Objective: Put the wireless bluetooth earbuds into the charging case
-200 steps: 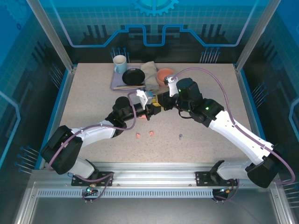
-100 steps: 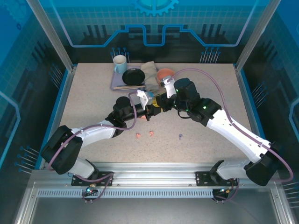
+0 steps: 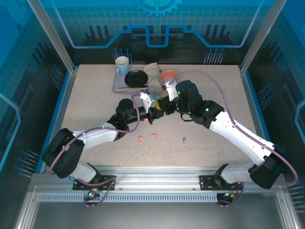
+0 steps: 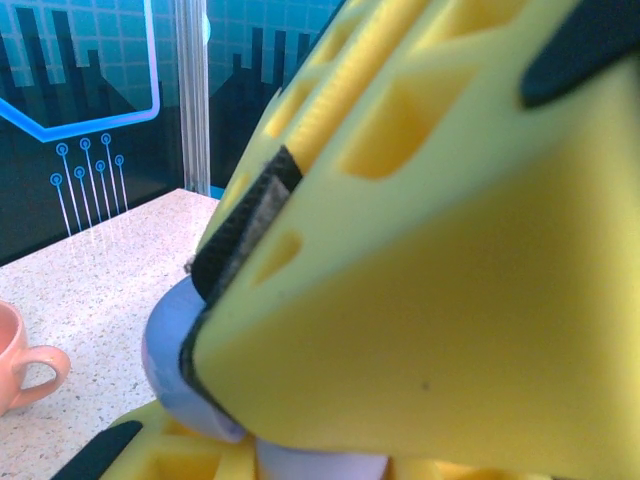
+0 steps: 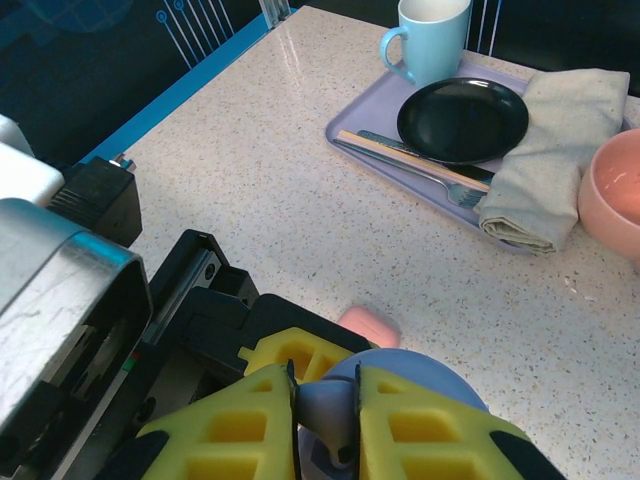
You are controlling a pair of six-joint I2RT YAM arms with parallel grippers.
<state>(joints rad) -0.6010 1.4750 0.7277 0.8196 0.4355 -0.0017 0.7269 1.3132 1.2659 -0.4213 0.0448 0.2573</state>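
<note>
On the speckled bench (image 3: pixel 95 105) lie two coral buds (image 3: pixel 141 138) and one lilac bud (image 3: pixel 184 139). Left pincer (image 3: pixel 153 114) grasps the lilac case (image 4: pixel 185 370); right pincer (image 5: pixel 325 385) pinches a lilac piece (image 5: pixel 320 412).

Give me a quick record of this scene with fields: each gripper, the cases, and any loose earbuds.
left gripper: shut on the lilac case
right gripper: pinching a small lilac piece, likely an earbud, right at that case
pink case: lying free on the table
coral earbuds: two, loose on the table, side by side
lilac earbud: one, loose, to the right of the coral pair
</note>
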